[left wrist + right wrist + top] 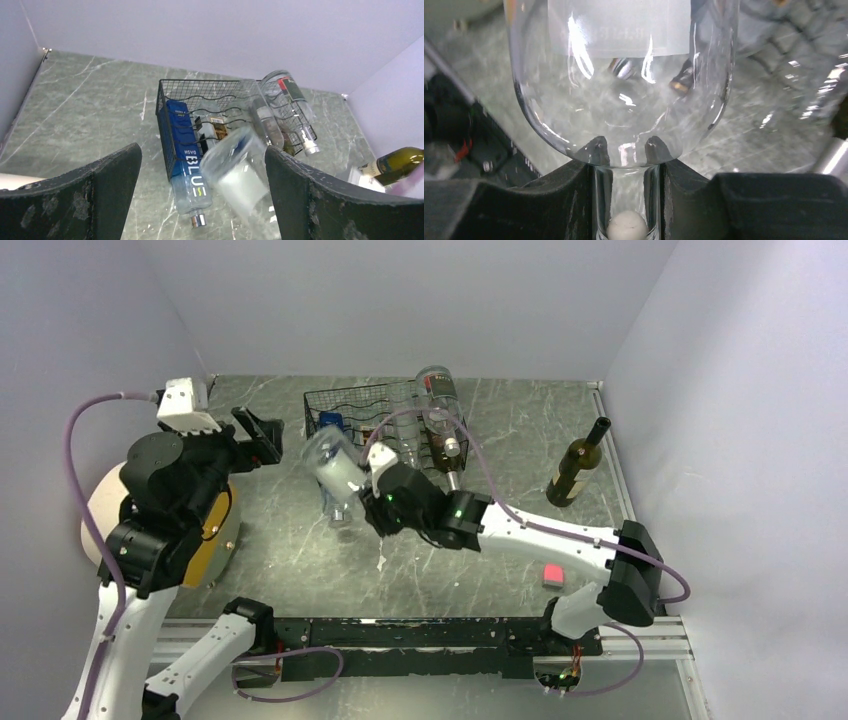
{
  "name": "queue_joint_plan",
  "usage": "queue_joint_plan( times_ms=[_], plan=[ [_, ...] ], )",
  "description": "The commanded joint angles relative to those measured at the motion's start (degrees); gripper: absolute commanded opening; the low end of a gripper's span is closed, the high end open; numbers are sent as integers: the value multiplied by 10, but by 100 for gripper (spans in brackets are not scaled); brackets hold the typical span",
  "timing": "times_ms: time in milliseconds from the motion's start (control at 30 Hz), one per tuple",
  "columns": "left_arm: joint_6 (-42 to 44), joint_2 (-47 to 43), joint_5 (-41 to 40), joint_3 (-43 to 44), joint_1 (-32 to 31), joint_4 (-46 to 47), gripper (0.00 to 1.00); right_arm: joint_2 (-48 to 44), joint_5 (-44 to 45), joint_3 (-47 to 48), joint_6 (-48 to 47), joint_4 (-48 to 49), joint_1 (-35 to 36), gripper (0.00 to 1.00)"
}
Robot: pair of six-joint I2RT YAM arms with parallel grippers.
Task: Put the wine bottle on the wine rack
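Two arms reach over a grey-green marbled tabletop point(290, 560) in the top view. The right end effector point(358, 502) is clamped on the neck of a clear glass wine bottle with a white label point(333, 475). The bottle hangs tilted, base up, just in front of the left front corner of the black wire-mesh wine rack point(352, 403), and lies in no tier. The rack sits close to the back wall, with bare tabletop to its left and in front. The left end effector point(260, 437) hovers left of the rack, jaws spread, holding nothing. A clear bottle with a dark label point(437, 390) lies on the rack's right end. A dark green bottle point(574, 472) stands upright, well apart, near the tabletop's right edge. A small pink block point(552, 574) lies near the front edge.

From the left wrist, the black fingers point(95, 195) stand wide apart around the rack. A blue-labelled clear bottle point(186, 160) lies at its left side, cap jutting past the front edge. The held bottle shows blurred just right of it.

From the right wrist, black fingers point(574, 180) press the neck from both sides below the shoulder, and a white stopper point(626, 226) shows in the neck.
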Motion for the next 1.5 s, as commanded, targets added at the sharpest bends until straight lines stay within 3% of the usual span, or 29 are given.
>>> queue_joint_plan(
  times_ms=[0,200,433,1067,1333,1467],
  plan=[
    [24,-16,35,-13,5,34,97,9,99,109,73,49,-40,0],
    [9,-29,49,-59,5,55,97,81,129,202,138,5,-83,0],
    [-73,-37,28,-157,5,111,97,175,136,297,163,-21,-102,0],
    [-46,-19,4,-198,5,122,97,314,162,385,199,-40,-135,0],
    [-46,-9,11,-204,5,126,97,346,155,398,172,-34,-149,10],
    [-49,-2,21,-199,5,133,97,361,141,412,173,-43,-157,20]
  ],
)
